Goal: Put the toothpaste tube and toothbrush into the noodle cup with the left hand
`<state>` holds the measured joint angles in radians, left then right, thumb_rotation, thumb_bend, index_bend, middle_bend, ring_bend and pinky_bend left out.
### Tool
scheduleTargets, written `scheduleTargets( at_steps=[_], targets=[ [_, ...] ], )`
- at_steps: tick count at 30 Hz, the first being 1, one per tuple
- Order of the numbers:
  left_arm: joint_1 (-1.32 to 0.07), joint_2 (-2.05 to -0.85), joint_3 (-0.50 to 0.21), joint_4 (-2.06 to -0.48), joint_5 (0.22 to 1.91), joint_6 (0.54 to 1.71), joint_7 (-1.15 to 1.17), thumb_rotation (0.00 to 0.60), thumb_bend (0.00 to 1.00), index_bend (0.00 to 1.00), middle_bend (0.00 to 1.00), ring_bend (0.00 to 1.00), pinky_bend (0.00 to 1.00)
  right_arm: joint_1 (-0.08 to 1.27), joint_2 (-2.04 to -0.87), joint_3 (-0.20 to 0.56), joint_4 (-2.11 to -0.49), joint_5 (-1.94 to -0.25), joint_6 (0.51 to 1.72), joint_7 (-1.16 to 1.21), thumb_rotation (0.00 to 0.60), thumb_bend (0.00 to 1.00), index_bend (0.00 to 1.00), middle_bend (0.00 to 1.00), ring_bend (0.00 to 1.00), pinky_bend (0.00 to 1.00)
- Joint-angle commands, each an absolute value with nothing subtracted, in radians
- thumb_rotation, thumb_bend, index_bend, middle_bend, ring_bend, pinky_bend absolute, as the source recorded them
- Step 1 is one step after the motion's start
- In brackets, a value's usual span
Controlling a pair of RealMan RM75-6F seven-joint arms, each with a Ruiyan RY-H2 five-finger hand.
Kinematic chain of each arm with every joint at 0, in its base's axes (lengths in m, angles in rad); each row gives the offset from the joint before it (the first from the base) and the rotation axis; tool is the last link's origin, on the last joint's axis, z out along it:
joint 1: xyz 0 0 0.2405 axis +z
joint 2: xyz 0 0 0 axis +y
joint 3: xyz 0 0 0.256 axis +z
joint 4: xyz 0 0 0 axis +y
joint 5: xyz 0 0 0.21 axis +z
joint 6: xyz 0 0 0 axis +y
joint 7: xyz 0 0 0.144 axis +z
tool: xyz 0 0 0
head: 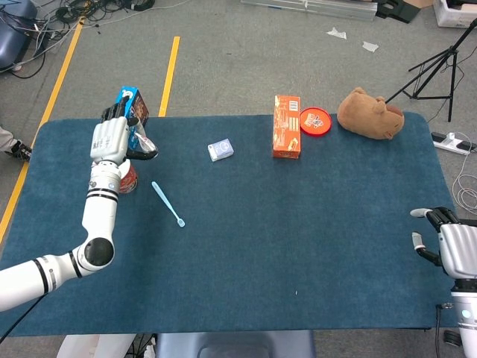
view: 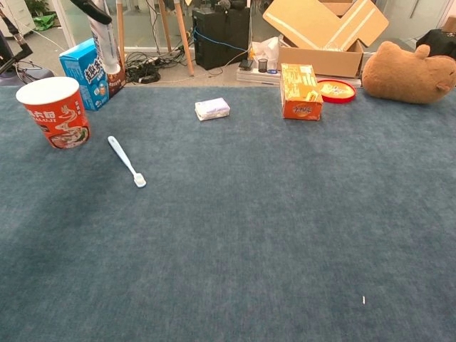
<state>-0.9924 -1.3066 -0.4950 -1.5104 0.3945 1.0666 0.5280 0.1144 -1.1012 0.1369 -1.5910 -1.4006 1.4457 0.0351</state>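
The red noodle cup [view: 53,112] stands at the table's far left; in the head view my left hand [head: 112,139] hovers above it and covers most of the cup [head: 127,180]. That hand holds the toothpaste tube [view: 107,44], which hangs upright with its cap down, to the right of the cup's mouth and higher than it. The light blue toothbrush [head: 168,203] lies flat on the cloth right of the cup [view: 126,161]. My right hand [head: 446,241] is at the table's right edge, fingers apart, holding nothing.
A blue carton [view: 89,71] stands just behind the cup. Further right along the back are a small white box [head: 220,150], an orange box [head: 287,136], a red dish [head: 314,120] and a brown plush toy [head: 370,113]. The blue cloth [head: 298,239] covers the table.
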Motion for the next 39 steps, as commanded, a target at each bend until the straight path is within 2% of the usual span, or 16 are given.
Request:
scheduleTargets(
  at_steps=[1,17,39],
  targets=[
    [-0.990,-1.284,-0.499,-1.526,0.359,1.072,0.539,0.600,0.00,0.79,0.03,0.00,0.00,0.116,-1.100,0.137,-1.590,-1.397,1.440,0.038,0.600,0.35,0.39,0.42,0.29,0.56],
    [-0.966,-1.184,-0.490,-1.605,0.267,1.115,0.568,0.600,0.00,0.79,0.03,0.00,0.00,0.118,-1.096,0.132,-1.594,-1.402,1.434,0.042,0.600,0.35,0.39,0.42,0.29,0.56],
    [-0.927,-1.181,-0.426,-1.488,0.246,1.039,0.526,0.600,0.00,0.79,0.03,0.00,0.00,0.120,-1.103,0.131,-1.590,-1.402,1.432,0.033,0.600,0.35,0.39,0.42,0.29,0.56]
  ],
)
